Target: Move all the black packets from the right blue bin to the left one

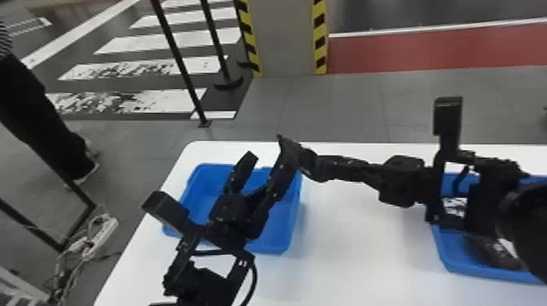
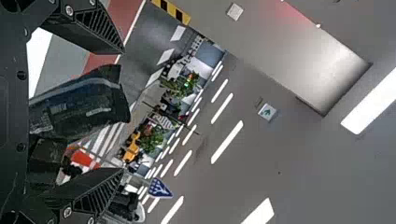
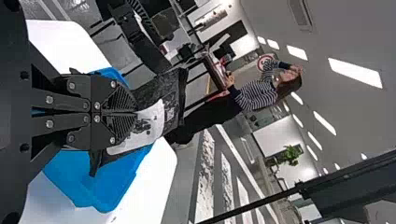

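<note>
The right tool (image 3: 135, 113) is pinching a black packet (image 3: 173, 95) near the left bin (image 1: 283, 234), fingers closed across its middle. The packet is looking light, floppy, slippery — central holds should be suiting it. The left tool (image 2: 123, 112) is gaping wide.

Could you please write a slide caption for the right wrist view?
The right claw pinches a black packet with a white label, a blue bin on the white table beyond.
</note>
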### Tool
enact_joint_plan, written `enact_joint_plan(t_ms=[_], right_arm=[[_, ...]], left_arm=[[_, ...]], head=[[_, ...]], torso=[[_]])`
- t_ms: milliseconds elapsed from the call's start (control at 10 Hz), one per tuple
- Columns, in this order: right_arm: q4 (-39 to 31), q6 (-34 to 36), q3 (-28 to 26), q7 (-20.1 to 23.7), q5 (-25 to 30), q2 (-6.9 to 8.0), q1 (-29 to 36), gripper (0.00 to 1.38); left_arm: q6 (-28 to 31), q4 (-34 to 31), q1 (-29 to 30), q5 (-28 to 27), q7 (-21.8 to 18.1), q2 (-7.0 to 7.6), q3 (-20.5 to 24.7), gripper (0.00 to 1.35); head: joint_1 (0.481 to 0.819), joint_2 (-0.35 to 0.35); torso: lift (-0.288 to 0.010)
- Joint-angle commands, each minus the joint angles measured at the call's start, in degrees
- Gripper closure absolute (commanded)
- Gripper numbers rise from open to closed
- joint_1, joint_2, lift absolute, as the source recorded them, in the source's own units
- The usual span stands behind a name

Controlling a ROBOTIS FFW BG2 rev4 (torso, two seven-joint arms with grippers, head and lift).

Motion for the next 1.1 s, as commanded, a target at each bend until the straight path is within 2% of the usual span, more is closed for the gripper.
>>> enact_joint_plan(t_ms=[0,200,300,400,500,600,1000], right_arm=[[0.3,-0.2,2.7,-0.1,-1.2,-0.20,-1.1,1.16],[1.1,-0.5,5.4,-0.1,-2.6,-0.46,-1.8,1.16],[1.5,-0.3,6.5,-0.1,-3.3,-0.55,-1.9,1.16],[1.7,-0.5,7.2,-0.2,-3.6,-0.64,-2.1,1.16],[1.9,-0.6,7.6,-0.2,-4.0,-0.64,-2.3,1.16],[1.8,-0.8,7.7,-0.2,-4.0,-0.73,-2.5,1.16],[3.6,-2.9,7.7,-0.5,-4.2,-0.37,-4.0,1.16]], left_arm=[[5.1,-0.6,-1.2,-1.6,0.1,-0.07,0.2,0.13],[14.1,-3.6,-1.0,-2.8,1.9,-0.07,0.8,0.13],[14.1,-3.8,-1.0,-3.4,2.8,-0.33,1.0,0.13],[12.9,-4.0,-1.2,-5.2,3.1,-0.65,1.6,0.33],[11.2,-4.8,-0.2,-4.6,4.6,-0.65,1.8,0.97],[9.7,-5.5,0.8,-4.5,5.8,-0.65,1.9,1.21],[5.1,-5.7,1.1,-3.7,5.7,-0.51,0.6,1.22]], head=[[0.695,0.246],[0.695,0.255],[0.695,0.258],[0.695,0.269],[0.695,0.285],[0.695,0.302],[0.695,0.316]], torso=[[-0.110],[-0.110],[-0.110],[-0.110],[-0.110],[-0.110],[-0.110]])
